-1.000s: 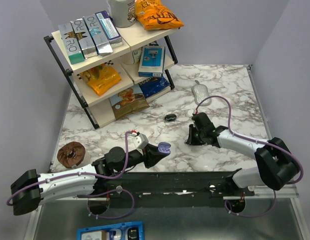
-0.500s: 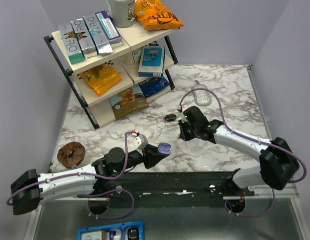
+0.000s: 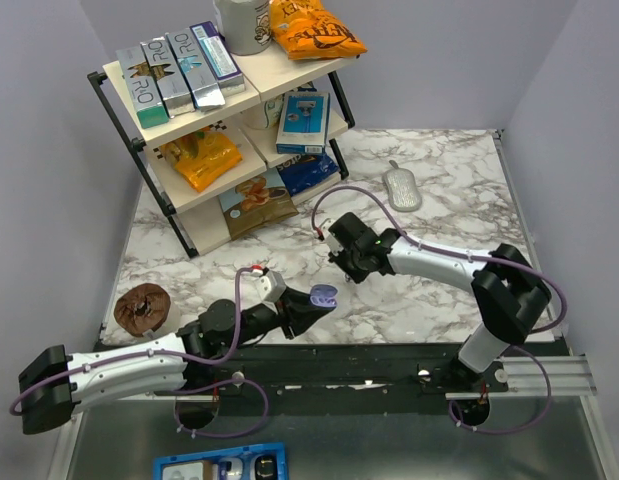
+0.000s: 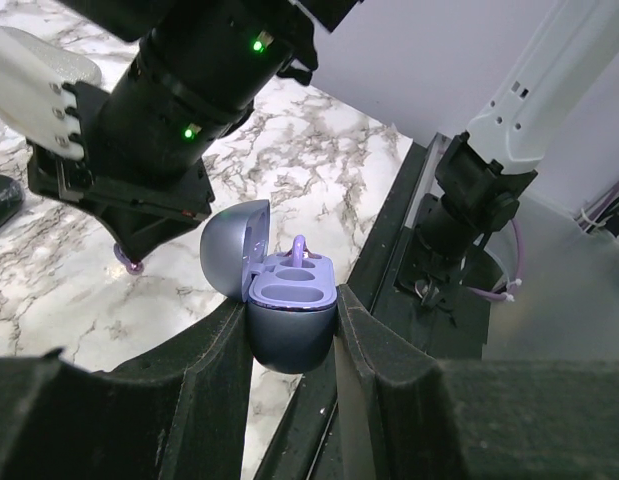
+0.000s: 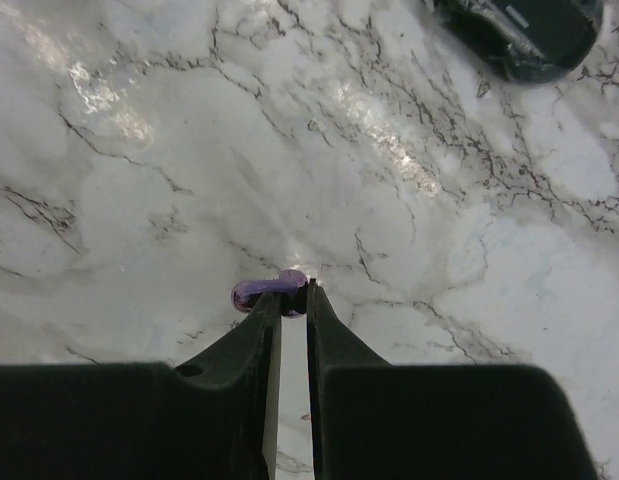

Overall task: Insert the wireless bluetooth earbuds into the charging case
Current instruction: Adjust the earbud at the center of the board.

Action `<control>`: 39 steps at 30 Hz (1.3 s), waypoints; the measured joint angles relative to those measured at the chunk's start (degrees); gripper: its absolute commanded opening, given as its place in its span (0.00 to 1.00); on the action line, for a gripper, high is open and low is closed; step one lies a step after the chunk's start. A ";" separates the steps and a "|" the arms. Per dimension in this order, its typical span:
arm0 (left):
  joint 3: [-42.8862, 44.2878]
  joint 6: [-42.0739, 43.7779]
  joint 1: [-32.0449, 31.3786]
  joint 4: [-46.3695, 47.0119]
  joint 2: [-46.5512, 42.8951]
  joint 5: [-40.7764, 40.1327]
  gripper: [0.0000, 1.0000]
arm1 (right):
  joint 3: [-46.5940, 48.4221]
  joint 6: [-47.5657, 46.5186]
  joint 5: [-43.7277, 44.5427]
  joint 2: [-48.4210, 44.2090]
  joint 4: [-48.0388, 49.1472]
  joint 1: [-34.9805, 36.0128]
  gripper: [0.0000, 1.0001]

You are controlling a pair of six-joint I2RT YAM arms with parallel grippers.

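Left claw clamped on the open charging case, lid up, likely to present its sockets; just beyond, right claw pinching a purple earbud close to the tabletop, probably for seating.

Near the bench's near edge, the left gripper holds the charging case, with one earbud standing in it. Just beyond and to the right, the right gripper pinches a second earbud low over the bench. An oval object lies on the bench nearby. The shelf rack stands far left, and a round object sits at the left edge.
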 measured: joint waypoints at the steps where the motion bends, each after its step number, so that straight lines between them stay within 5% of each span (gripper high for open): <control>1: -0.17 0.00 -0.11 0.00 -0.31 -0.17 0.00 | 0.00 -0.42 0.04 0.72 -0.26 0.00 0.19; 21: -0.92 -0.20 -1.05 -1.40 -1.05 -1.25 0.00 | 0.48 1.95 2.95 4.44 -4.66 -0.15 0.55; 29: -0.92 -0.20 -1.38 -1.44 -0.92 -1.25 0.00 | 4.81 3.61 4.83 -3.06 -9.49 -0.17 0.57; 33: -0.90 -0.20 -1.51 -1.44 -0.81 -1.25 0.00 | 5.84 5.97 6.14 -5.38 -9.73 -0.17 0.48; 39: -0.90 -0.20 -1.75 -1.44 -0.83 -1.51 0.00 | 5.01 20.87 5.29 -6.10 -8.24 -0.22 0.44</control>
